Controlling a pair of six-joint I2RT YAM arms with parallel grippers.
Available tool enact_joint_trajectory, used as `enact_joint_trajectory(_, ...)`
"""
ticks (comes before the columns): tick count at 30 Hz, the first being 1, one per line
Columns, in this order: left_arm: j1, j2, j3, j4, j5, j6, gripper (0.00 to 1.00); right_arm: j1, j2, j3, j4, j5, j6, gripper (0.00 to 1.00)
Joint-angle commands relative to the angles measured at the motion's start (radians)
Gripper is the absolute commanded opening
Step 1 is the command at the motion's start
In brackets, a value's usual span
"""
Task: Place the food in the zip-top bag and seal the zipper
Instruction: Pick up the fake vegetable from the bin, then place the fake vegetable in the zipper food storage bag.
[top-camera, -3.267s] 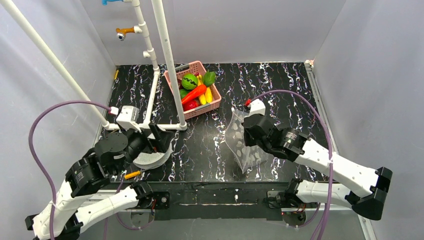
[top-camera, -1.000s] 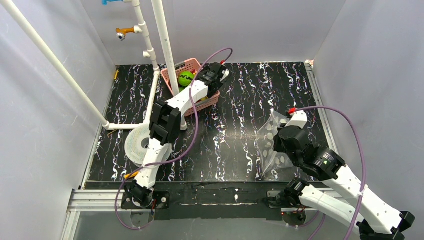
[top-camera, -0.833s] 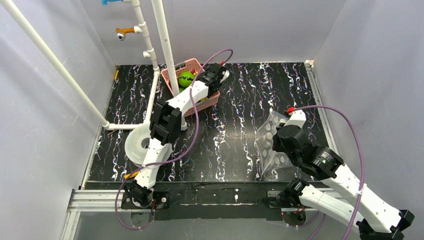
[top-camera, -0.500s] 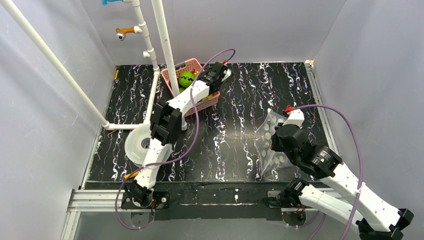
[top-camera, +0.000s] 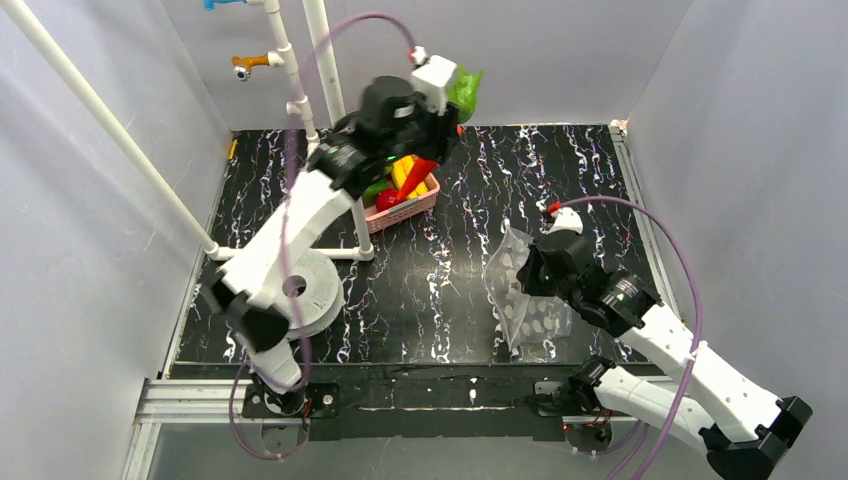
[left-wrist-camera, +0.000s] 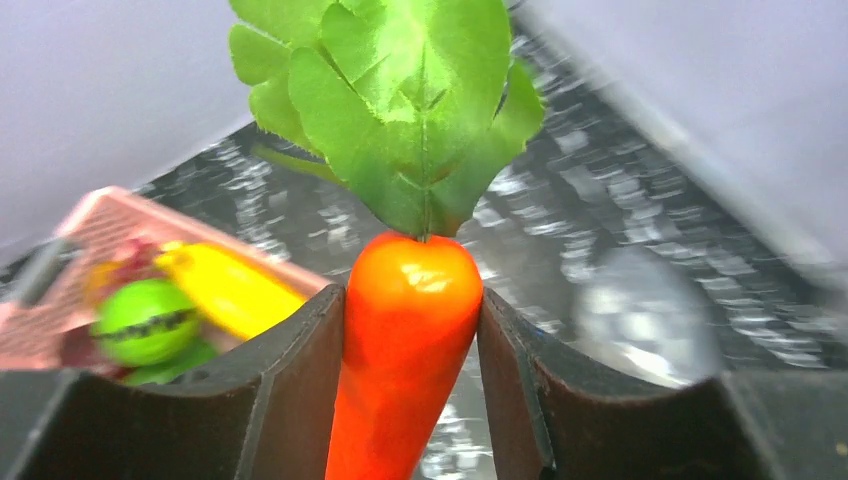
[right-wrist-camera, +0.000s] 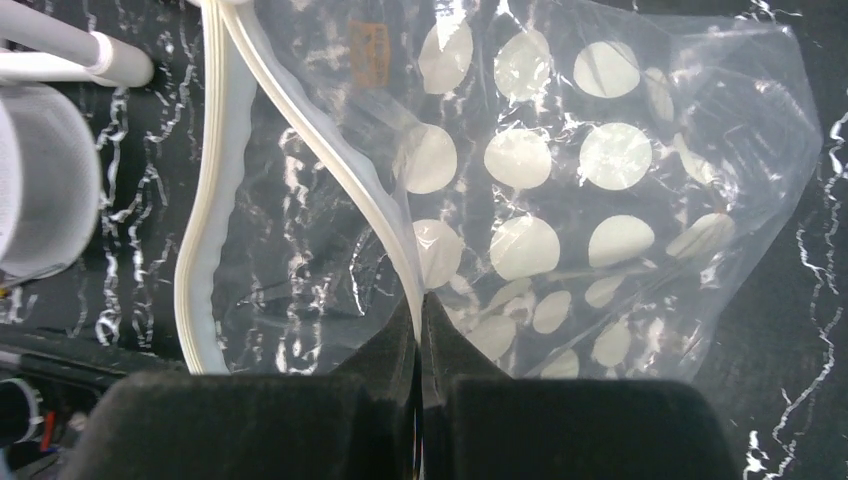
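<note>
My left gripper (left-wrist-camera: 412, 300) is shut on the orange-red carrot (left-wrist-camera: 410, 340), one piece of the food. Its green leaves (top-camera: 466, 88) stick out past the fingertips. In the top view the left gripper (top-camera: 445, 118) hangs in the air above the pink basket (top-camera: 405, 214). A green ball (left-wrist-camera: 148, 320) and a yellow banana (left-wrist-camera: 235, 290) lie in that basket. My right gripper (right-wrist-camera: 420, 300) is shut on one lip of the zip-top bag (right-wrist-camera: 560, 200). The bag's mouth gapes, and the other zipper strip (right-wrist-camera: 205, 250) bows away to the left. The dotted bag (top-camera: 525, 305) hangs over the mat at the right.
A white pipe frame (top-camera: 335, 110) rises just left of the basket. A white tape roll (top-camera: 312, 290) lies on the mat at the left. Grey walls close in the black marbled mat (top-camera: 440, 270) on three sides.
The left arm has shut on the carrot and lifted it up out of the basket. The right arm has carried the bag a little to the left.
</note>
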Motion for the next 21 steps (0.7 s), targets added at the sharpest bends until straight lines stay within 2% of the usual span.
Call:
enact_joint_trajectory(1, 0.013, -0.299, -0.362, 0.357, 0.452, -0.415, 0.0, -0.062, 0.043, 0.119, 0.049, -0.143, -0.01, 0.01)
enact_joint_trajectory(3, 0.013, -0.417, -0.561, 0.649, 0.529, -0.543, 0.0, -0.102, 0.067, 0.159, 0.048, -0.231, -0.02, 0.01)
enact_joint_trajectory(6, 0.013, -0.54, -0.777, 1.061, 0.592, -0.691, 0.0, -0.156, 0.118, 0.203, 0.064, -0.43, -0.027, 0.01)
enact_joint_trajectory(10, 0.011, -0.554, -0.864, 1.375, 0.717, -0.813, 0.0, -0.173, 0.186, 0.245, 0.097, -0.647, -0.016, 0.01)
enact_joint_trajectory(15, 0.007, -0.541, -0.935, 1.576, 0.786, -0.909, 0.0, -0.175, 0.197, 0.243, 0.151, -0.736, 0.014, 0.01)
enact_joint_trajectory(21, -0.041, -0.529, -0.959, 1.655, 0.765, -0.916, 0.0, -0.175, 0.207, 0.236, 0.154, -0.743, 0.019, 0.01)
